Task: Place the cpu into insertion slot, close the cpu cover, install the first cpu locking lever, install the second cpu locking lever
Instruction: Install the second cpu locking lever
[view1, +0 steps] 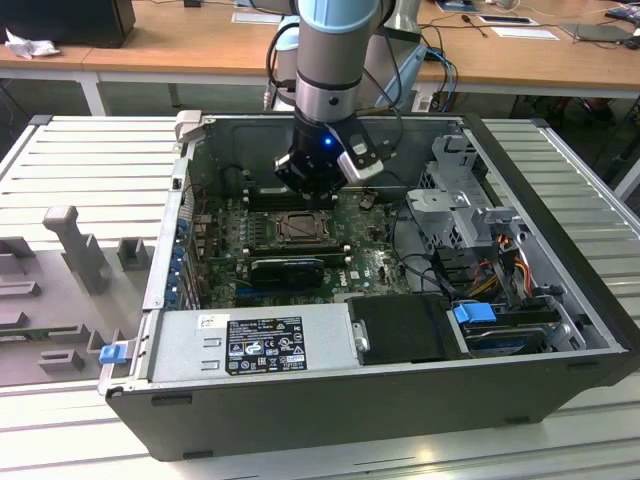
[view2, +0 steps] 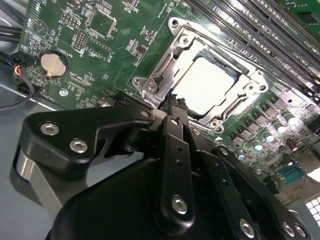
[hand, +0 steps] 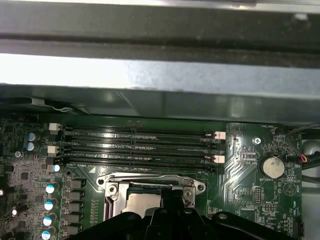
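Where the second wrist view looks past the arm's black linkages, the gripper (view2: 175, 102) has its jaws drawn together into one narrow tip, with nothing held between them. That tip sits right at the edge of the insertion slot (view2: 212, 85), by one corner of its silvery rim. Inside the socket lies the cpu (view2: 202, 85), its pale face up and seated flat. Over it the cpu cover (view2: 167, 62) lies down on the socket, framing the chip through its central cut-out. Whether the locking levers are latched I cannot tell.

Around the socket spreads the green motherboard (view2: 110, 55), with a round coin battery (view2: 52, 64) well apart from the slot. Beyond the socket run the long black memory slots (hand: 140, 145), just beside it.

In the exterior view, the gripper (view1: 312, 188) hangs just above the socket (view1: 298, 229) inside the open computer case (view1: 560, 230). A grey power supply box (view1: 250, 340) sits along the case's near wall. The case rests on a ribbed metal counter (view1: 90, 160).
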